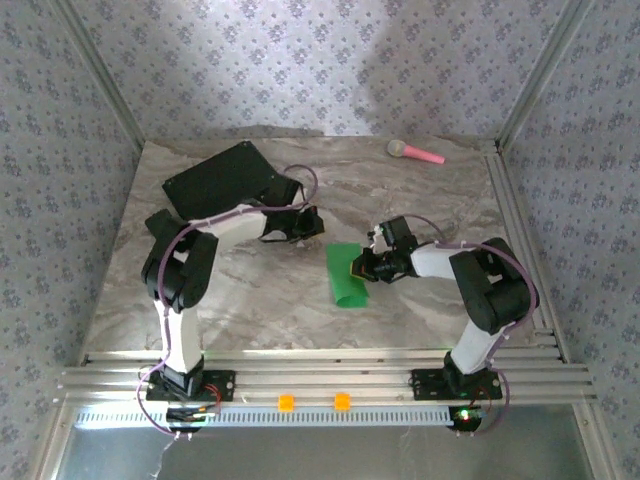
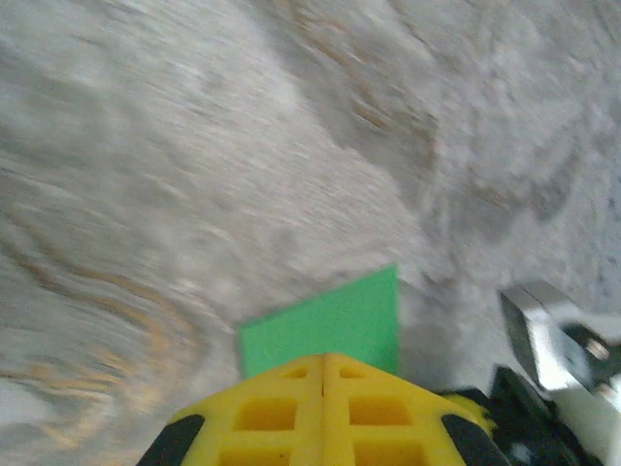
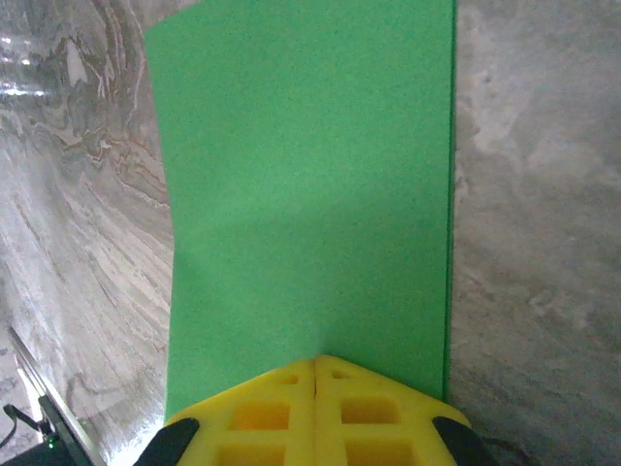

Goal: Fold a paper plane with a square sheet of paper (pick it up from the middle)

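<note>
1. As I look down on the marble-patterned table (image 1: 250, 290), the square sheet of paper (image 1: 345, 277) lies curled over near its middle. It is bright green and shows as a narrow rectangle with its long side running away from the arms.
2. The right gripper (image 1: 360, 268) reaches in from the right and meets the sheet at its right edge. Its yellow fingers are pressed tight together.
3. From the right wrist camera, the right gripper (image 3: 315, 361) has its closed tips on the near edge of the green paper (image 3: 310, 184), which spreads out ahead of them. I cannot tell whether the tips pinch the paper or only rest on it.
4. The left gripper (image 1: 312, 222) sits just beyond the sheet's far left corner, close to it but apart. It lies between the sheet and a black case (image 1: 225, 178).
5. From the left wrist camera, the left gripper (image 2: 323, 357) is also squeezed closed with nothing between its fingers. A corner of the green paper (image 2: 330, 325) shows just past its tips, and the picture is blurred.
6. The black case is flat and rectangular. It lies at an angle in the far left part of the table, beside the left arm's forearm.
7. A pink-handled microphone-like toy (image 1: 415, 152) lies at the far edge, well apart from the paper and both arms.
8. Two small orange pieces (image 1: 286, 402) sit on the metal rail (image 1: 320, 380) at the near edge, between the arm bases.
</note>
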Motion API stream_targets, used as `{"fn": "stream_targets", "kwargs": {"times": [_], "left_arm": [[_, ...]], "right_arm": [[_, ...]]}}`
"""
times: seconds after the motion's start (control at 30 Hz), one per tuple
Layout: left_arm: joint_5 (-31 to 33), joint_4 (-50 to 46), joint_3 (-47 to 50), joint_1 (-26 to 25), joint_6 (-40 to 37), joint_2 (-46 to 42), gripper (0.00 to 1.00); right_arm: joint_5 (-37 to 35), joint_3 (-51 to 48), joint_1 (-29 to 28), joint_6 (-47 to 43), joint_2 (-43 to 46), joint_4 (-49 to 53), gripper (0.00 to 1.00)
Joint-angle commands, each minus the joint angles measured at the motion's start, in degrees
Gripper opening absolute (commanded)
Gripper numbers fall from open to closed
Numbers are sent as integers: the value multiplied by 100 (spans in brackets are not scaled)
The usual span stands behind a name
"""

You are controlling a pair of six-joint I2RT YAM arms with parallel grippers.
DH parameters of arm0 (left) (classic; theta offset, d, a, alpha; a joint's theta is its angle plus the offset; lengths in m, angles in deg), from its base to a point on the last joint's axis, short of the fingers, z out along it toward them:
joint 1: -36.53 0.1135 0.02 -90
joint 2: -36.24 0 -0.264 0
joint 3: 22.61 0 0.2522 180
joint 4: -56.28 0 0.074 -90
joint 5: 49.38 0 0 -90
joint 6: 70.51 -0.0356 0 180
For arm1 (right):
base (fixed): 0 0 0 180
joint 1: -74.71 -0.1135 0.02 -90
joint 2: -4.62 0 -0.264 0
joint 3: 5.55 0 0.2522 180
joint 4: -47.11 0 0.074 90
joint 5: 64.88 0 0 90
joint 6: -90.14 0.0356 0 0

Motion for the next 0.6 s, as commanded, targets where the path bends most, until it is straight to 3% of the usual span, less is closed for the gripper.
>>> {"fn": "stream_targets", "kwargs": {"times": [0.0,0.1,0.23,0.57], "left_arm": [[-475,-249,55,-440,-37,33,2],[-626,-644,-16,-666,-83,258,1],[-784,-55,407,-721,175,175,1],[-1173,208,650,-592,153,420,2]], "right_arm": [[-685,-258,-9,318,-165,310,0],[-692,-292,-9,305,-148,310,0],[-709,-337,-9,295,-149,301,0],[-693,-372,26,237,-170,346,0]]}}
